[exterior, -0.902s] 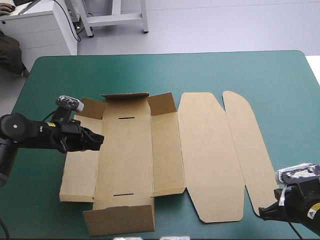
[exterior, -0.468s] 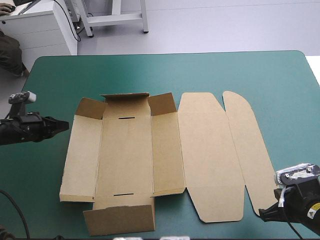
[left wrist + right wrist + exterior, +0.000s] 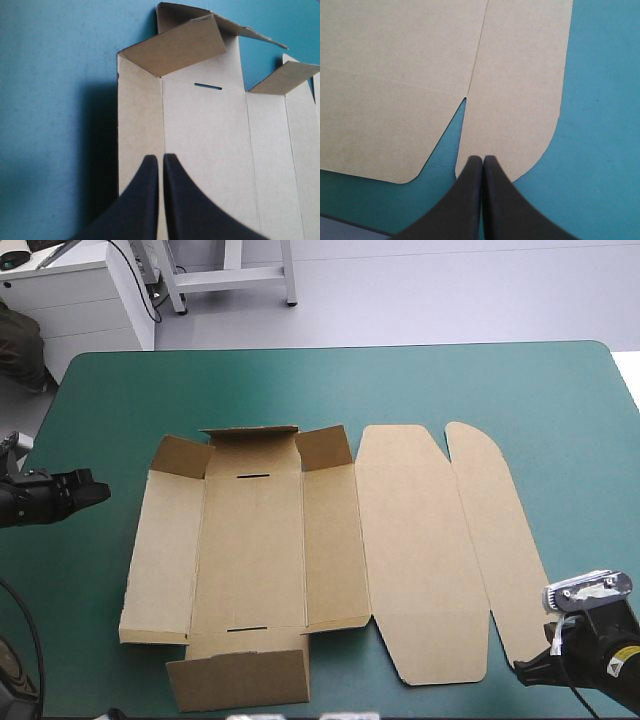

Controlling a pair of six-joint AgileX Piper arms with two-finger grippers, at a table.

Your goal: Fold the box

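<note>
The teal-green surface [image 3: 420,380] carries the brown box [image 3: 330,540] at its middle, an opened sheet running from 9 o'clock toward 3 o'clock.

The sheet's biggest parts lie flat: the lid panel [image 3: 420,560] and, at its 3 o'clock side, the long tuck flap [image 3: 495,540] with rounded ends. Toward 9 o'clock comes the base [image 3: 250,550], with 1 wall panel on each side, both nearly flat. The base has 2 slots, 1 at 12 o'clock [image 3: 254,477] and 1 at 6 o'clock [image 3: 246,628].

At the 12 o'clock end, 3 flaps tilt up: the end flap [image 3: 250,448] and 2 corner flaps [image 3: 182,455] [image 3: 325,448]. At 6 o'clock the other end flap [image 3: 238,680] sticks out, slightly lifted.

The left arm [image 3: 35,498] is at 9 o'clock, apart from the box. Its jaws are pressed together, empty, aimed toward 3 o'clock.

The right arm [image 3: 600,655] sits at 5 o'clock. Its jaws are also pressed together, empty, their tip at the tuck flap's 6 o'clock end; whether it touches the board I cannot tell.
</note>
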